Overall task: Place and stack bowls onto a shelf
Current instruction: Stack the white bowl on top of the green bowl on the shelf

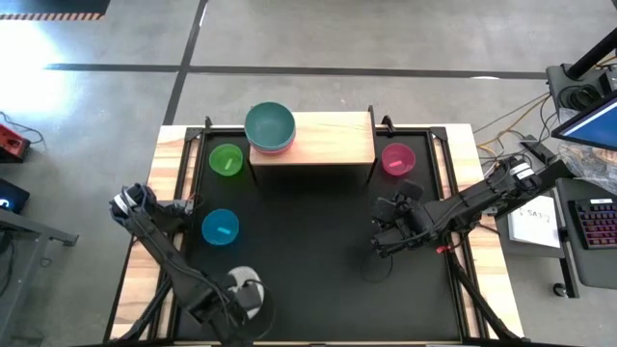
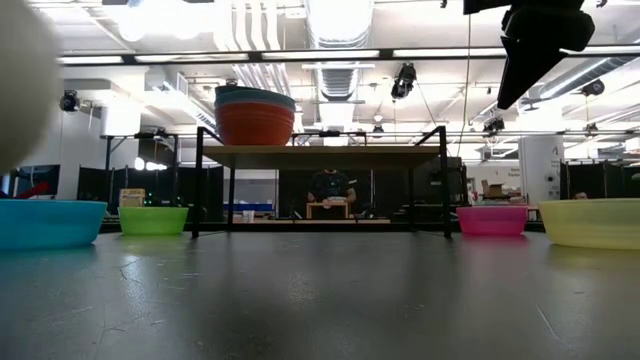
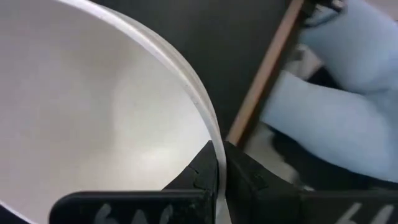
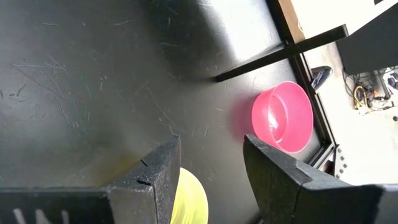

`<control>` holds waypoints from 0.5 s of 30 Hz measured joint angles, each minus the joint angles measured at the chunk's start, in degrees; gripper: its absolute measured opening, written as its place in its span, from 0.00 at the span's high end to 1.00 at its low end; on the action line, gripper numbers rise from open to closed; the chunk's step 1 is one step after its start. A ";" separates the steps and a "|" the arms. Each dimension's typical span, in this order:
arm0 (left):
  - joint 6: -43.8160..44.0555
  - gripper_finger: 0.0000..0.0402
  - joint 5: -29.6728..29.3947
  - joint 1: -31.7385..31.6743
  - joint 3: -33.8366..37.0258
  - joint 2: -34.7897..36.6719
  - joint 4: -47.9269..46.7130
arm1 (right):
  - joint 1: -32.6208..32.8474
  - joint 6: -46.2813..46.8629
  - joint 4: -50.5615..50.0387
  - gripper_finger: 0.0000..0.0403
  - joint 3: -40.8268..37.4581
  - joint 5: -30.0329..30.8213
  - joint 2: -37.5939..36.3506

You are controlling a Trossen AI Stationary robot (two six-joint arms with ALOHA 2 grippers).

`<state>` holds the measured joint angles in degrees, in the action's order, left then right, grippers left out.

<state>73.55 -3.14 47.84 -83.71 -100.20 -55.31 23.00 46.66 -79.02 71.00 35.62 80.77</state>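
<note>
A cream white bowl [image 3: 93, 106] is up at the table's near left, with my left gripper [image 3: 219, 149] shut on its rim; in the low view the bowl [image 2: 20, 80] shows as a pale blur well above the tabletop. The shelf [image 1: 318, 140] at the far middle carries a stack of three bowls [image 2: 255, 115], red at the bottom and teal [image 1: 270, 125] on top. A green bowl [image 1: 227, 159], a blue bowl [image 1: 220, 226] and a pink bowl [image 1: 397, 159] sit on the table. My right gripper [image 4: 211, 168] hangs open above a yellow bowl [image 4: 189, 199]. My left gripper pinches the cream white bowl's rim [image 3: 208, 134], with one finger inside the bowl and one outside. The fingers come from above, slanting down. The bowl is tilted and, in the low view, lifted off the tabletop.
The black tabletop between the shelf's legs [image 2: 320, 260] and toward the near edge holds nothing. The shelf's right half [image 1: 337, 135] is bare wood. Cables, a keyboard and papers [image 1: 578, 212] lie beyond the table's right edge. A person's light trouser legs [image 3: 348, 99] show past the table's edge.
</note>
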 joint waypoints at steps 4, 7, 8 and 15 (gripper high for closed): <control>-7.11 1.00 -4.17 -2.43 -5.27 0.00 -11.20 | 0.00 -0.03 0.00 0.59 0.00 0.00 0.00; -14.71 1.00 -6.67 -5.53 -10.10 0.00 -18.18 | 0.00 -0.05 0.00 0.59 0.00 0.00 0.00; -17.62 1.00 -7.77 -6.70 -11.73 0.00 -19.99 | 0.00 -0.05 0.00 0.59 0.00 0.00 0.00; -37.74 1.00 -19.19 -16.56 -21.61 0.22 -34.78 | 0.00 -0.05 0.02 0.59 0.00 -0.02 0.00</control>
<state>35.81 -22.33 31.28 -105.32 -99.99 -90.09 23.00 46.61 -79.00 71.00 35.59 80.77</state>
